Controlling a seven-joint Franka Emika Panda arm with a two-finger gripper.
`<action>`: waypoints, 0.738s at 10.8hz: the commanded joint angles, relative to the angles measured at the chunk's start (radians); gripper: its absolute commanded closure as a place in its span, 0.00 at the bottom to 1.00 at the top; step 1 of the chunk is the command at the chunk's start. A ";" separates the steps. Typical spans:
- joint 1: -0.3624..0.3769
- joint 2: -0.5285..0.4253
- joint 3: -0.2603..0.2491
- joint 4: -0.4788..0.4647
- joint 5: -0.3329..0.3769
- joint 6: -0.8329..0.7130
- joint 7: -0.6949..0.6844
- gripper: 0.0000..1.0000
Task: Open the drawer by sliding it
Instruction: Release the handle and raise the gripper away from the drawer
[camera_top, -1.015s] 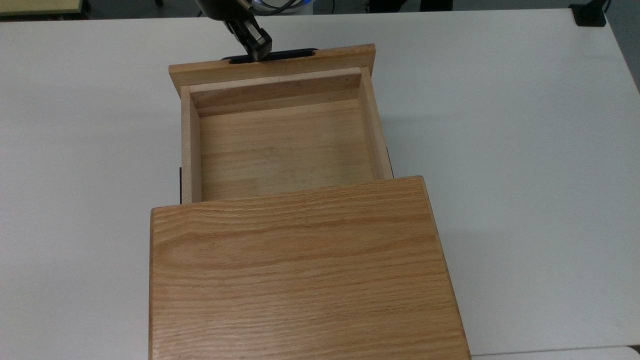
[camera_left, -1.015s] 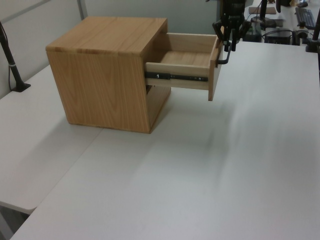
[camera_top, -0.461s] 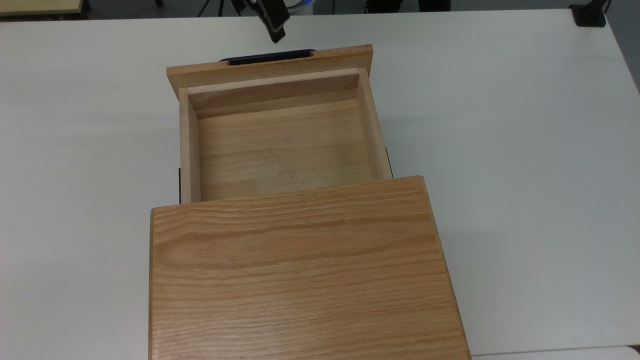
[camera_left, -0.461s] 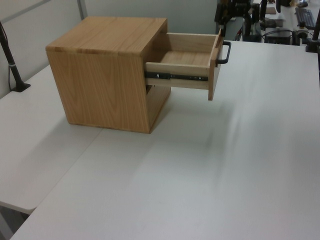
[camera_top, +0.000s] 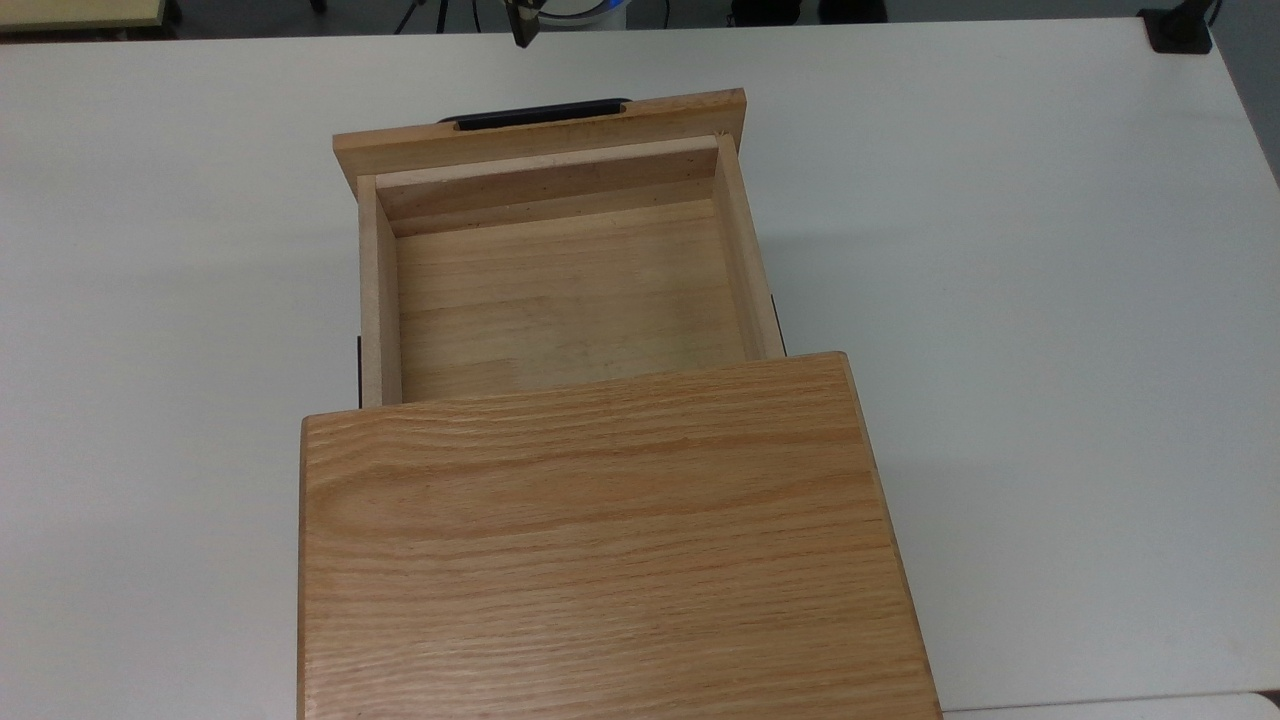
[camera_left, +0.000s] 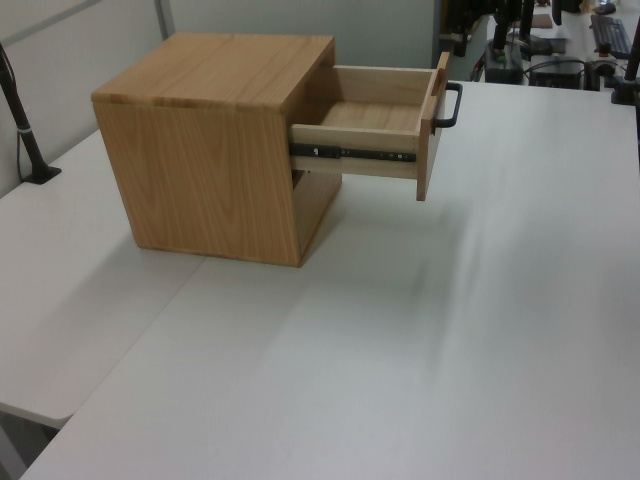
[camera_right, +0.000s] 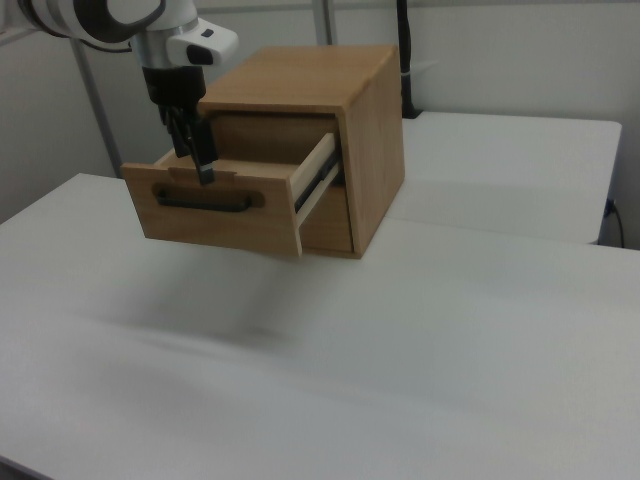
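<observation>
Drawer (camera_top: 560, 300) stays open, gripper (camera_right: 200, 158) risen off handle (camera_top: 545, 113), grip unclear

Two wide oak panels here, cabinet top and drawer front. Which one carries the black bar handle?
The drawer front panel, the upright one on the pulled-out tray; the handle runs along it. The cabinet top lies flat and bare.

A second ago the gripper (camera_right: 203, 165) was down on the black handle (camera_top: 541, 113) at the drawer (camera_top: 560, 290) front. It has let go and gone up and away. In the top view just its tip peeks in at the upper edge of the frame.
</observation>
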 joint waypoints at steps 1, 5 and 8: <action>0.036 -0.021 -0.016 -0.031 -0.084 0.018 -0.197 0.00; 0.038 -0.007 -0.024 -0.045 -0.138 0.084 -0.510 0.00; 0.041 -0.007 -0.026 -0.048 -0.138 0.079 -0.452 0.00</action>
